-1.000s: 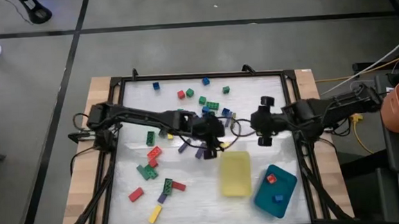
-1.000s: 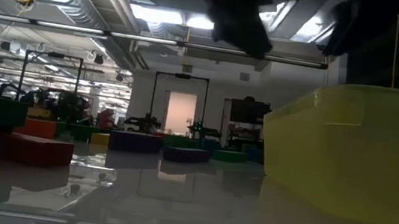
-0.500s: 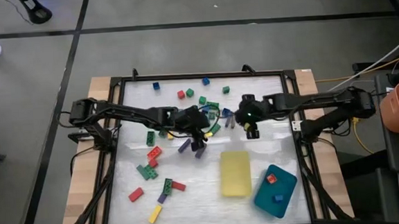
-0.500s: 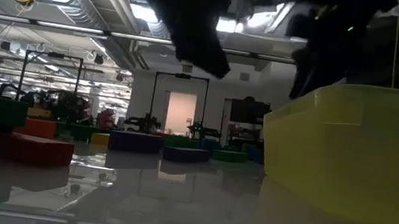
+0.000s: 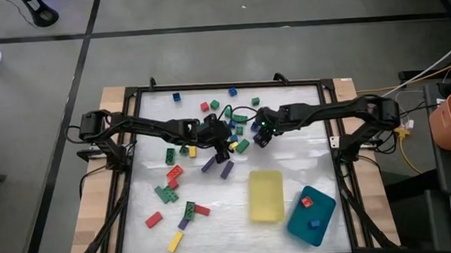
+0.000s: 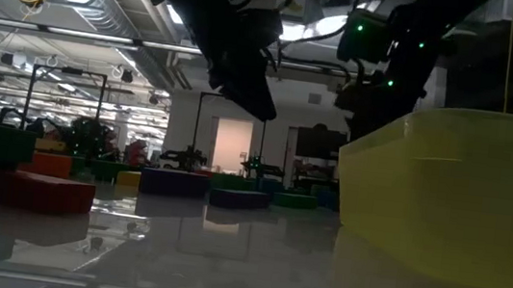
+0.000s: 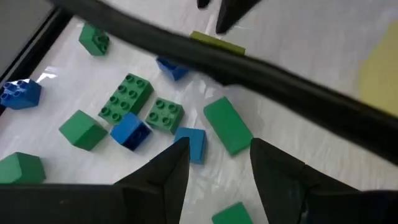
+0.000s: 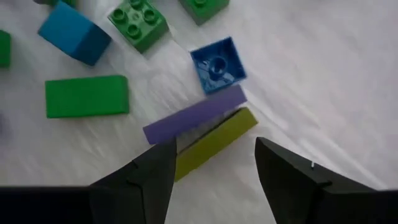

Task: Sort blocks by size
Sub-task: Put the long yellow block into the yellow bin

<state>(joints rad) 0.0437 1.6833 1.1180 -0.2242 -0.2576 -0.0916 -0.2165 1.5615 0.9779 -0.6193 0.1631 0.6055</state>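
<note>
Blocks cluster (image 5: 237, 126) at the desk's far centre, between both arms. Right hand (image 8: 214, 168), fingers spread, hovers over a purple bar (image 8: 194, 116) beside a yellow-green bar (image 8: 214, 142), their long axes crossing its gap. Left hand (image 7: 214, 162), spread, is just left.

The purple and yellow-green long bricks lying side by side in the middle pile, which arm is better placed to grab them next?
Probably the right. Its open right gripper hovers directly over the purple brick and yellow-green brick. The left gripper, also open, is aimed at a green brick instead.
</note>
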